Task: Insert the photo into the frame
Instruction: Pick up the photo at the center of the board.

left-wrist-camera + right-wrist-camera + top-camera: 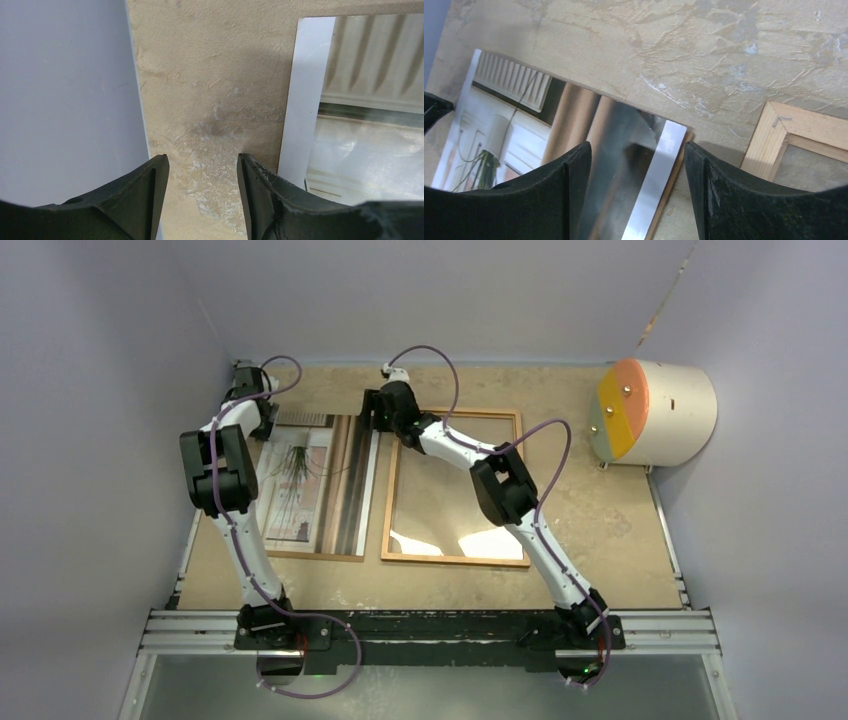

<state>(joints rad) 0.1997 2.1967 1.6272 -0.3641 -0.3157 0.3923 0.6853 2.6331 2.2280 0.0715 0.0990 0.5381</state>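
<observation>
Left end effector (201, 160) and right end effector (636, 147) are hovering half-open and empty; the right one is at the far right corner of the photo (499, 125).

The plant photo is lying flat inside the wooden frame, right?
Not quite. The big paper photo of the spiky plant is lying flat, but it is beside the thin orange-brown wooden frame, to its left, not inside it. The top external view shows this.
</observation>
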